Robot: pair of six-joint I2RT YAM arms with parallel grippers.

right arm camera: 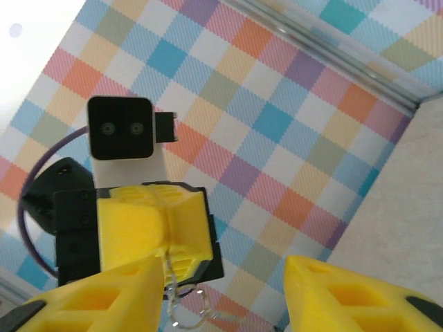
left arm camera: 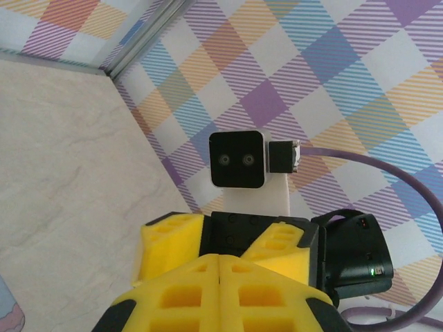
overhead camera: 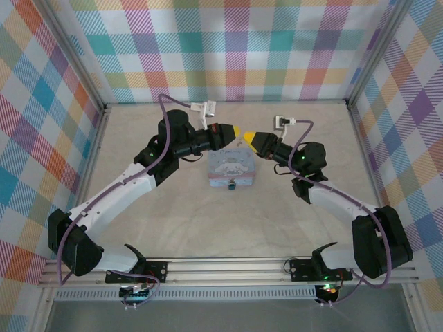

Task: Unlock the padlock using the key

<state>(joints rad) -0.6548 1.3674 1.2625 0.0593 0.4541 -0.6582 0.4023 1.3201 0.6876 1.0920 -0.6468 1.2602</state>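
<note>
Two arms, one tin, one padlock. The pale-blue tin point(overhead camera: 230, 168) sits mid-table with its lid closed, contents hidden. The padlock point(overhead camera: 232, 185) hangs at its front clasp. Both grippers meet above the tin's far edge.

- Left gripper point(overhead camera: 237, 131): fingers pressed together, a wire key ring point(right arm camera: 185, 301) dangling from their seam.
- Right gripper point(overhead camera: 249, 138): fingers apart.

The table point(overhead camera: 173, 221) is beige and marbled, enclosed by plaid walls point(overhead camera: 242, 48).

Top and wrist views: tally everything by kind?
arms: 2
hands: 2, left hand, right hand
tin: 1
padlock: 1
key ring: 1
Total: 7
</note>
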